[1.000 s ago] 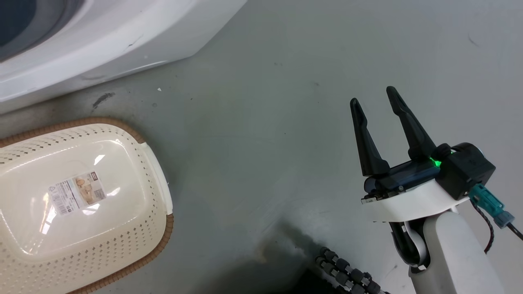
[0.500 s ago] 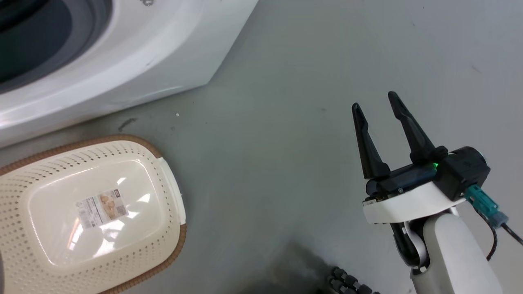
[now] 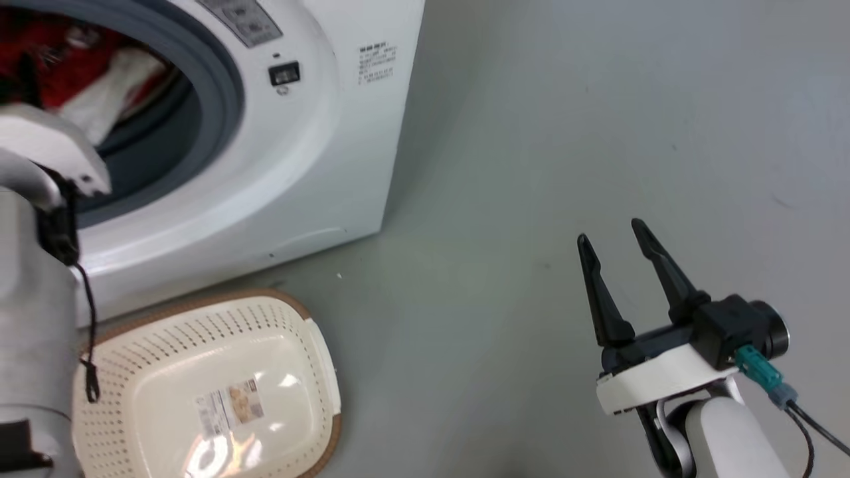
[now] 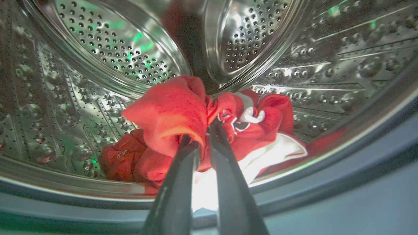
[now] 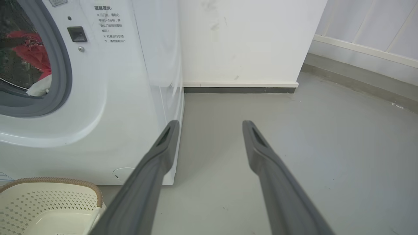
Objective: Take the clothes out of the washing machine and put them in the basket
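The white washing machine (image 3: 312, 153) stands open at the upper left, with red and white clothes (image 3: 73, 79) in its porthole. In the left wrist view my left gripper (image 4: 201, 133) is inside the steel drum (image 4: 114, 49), shut on a raised fold of the red clothes (image 4: 169, 107). The rest of the pile lies on the drum's bottom. The cream basket (image 3: 133, 345) sits empty on the floor in front of the machine, under my pale left forearm (image 3: 33, 312). Off to the right, over bare floor, my right gripper (image 3: 611, 232) is open and holds nothing.
A white wall with a dark baseboard (image 5: 241, 88) runs behind the machine (image 5: 114, 98). Grey floor (image 3: 531, 133) spreads to the right of the machine and basket (image 5: 49, 195). A thin black cable (image 3: 86, 332) hangs from my left wrist over the basket's rim.
The head camera has tilted up, bringing the porthole, the clothes and my left forearm into the picture. The right gripper stays open but has risen a little.
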Tool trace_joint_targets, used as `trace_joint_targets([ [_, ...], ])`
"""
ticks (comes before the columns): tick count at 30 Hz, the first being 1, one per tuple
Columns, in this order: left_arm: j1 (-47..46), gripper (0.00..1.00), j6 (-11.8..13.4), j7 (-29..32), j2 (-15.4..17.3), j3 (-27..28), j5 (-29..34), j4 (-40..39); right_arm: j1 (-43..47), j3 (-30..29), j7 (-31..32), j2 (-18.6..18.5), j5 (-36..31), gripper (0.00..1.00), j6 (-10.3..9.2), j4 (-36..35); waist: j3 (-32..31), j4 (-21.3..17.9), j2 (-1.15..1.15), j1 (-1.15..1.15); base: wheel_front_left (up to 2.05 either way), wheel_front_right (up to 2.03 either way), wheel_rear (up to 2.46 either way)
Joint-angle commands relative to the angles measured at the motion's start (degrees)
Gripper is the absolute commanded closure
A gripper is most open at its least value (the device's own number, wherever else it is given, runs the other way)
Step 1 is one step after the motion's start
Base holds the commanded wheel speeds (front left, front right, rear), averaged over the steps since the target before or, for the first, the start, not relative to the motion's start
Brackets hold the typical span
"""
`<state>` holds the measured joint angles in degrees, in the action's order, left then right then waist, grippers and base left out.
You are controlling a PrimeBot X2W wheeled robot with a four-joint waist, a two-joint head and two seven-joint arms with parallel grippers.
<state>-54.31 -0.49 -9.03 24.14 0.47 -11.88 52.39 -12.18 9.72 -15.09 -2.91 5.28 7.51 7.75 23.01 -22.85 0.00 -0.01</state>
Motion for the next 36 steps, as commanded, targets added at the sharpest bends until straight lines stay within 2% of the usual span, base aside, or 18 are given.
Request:
trace_joint_targets([
  [1,1.3,1.00,-0.1,-1.3,-0.6,0.0,-0.3,0.2,1.1,-0.3,-0.1,0.1,-0.2,0.00,-0.04,0.4,-4.9,2.0,0.00,0.01,0.00,0.00,0.00],
  [9,8.9,1.00,-1.4,-5.7,-4.1,-0.6,-1.4,-1.4,4.9,-1.8,-0.1,0.1,-2.2,0.00,-0.04,1.1,-12.4,5.1,0.00,0.01,0.00,0.00,0.00],
  [17,17.1,1.00,-2.3,-6.3,-5.9,0.0,-1.9,-10.1,8.4,-2.8,1.1,0.1,-3.3,0.00,-0.04,0.5,-18.1,7.4,0.00,0.01,0.00,0.00,0.00],
  [18,21.1,1.00,-2.0,-6.2,-6.6,0.3,-1.9,-15.0,9.9,-3.2,1.9,0.1,-3.4,0.00,-0.04,0.1,-20.3,8.2,0.00,0.01,0.00,0.00,0.00],
  [25,31.6,1.00,-0.6,-5.0,-8.6,-0.9,-1.5,-27.6,13.6,-4.2,4.0,0.1,-4.6,0.00,-0.05,-2.0,-24.0,10.6,0.00,0.01,0.00,0.00,0.00],
  [32,45.2,1.00,2.1,0.8,-10.9,-2.5,-1.8,-41.6,15.3,-4.5,5.6,0.1,-5.1,0.00,-0.05,-4.5,-24.4,12.4,0.00,0.01,0.00,0.00,0.00],
  [33,50.8,1.00,3.0,2.9,-12.2,-3.2,-2.4,-44.9,15.8,-4.4,6.0,0.1,-5.3,0.00,-0.04,-5.1,-24.0,13.0,0.00,0.01,0.00,0.00,0.00],
  [36,54.7,1.00,3.6,4.3,-13.6,-3.9,-3.3,-45.6,15.4,-4.2,6.3,0.1,-5.4,0.00,-0.04,-5.7,-22.4,13.4,0.00,0.01,0.00,0.00,0.00],
])
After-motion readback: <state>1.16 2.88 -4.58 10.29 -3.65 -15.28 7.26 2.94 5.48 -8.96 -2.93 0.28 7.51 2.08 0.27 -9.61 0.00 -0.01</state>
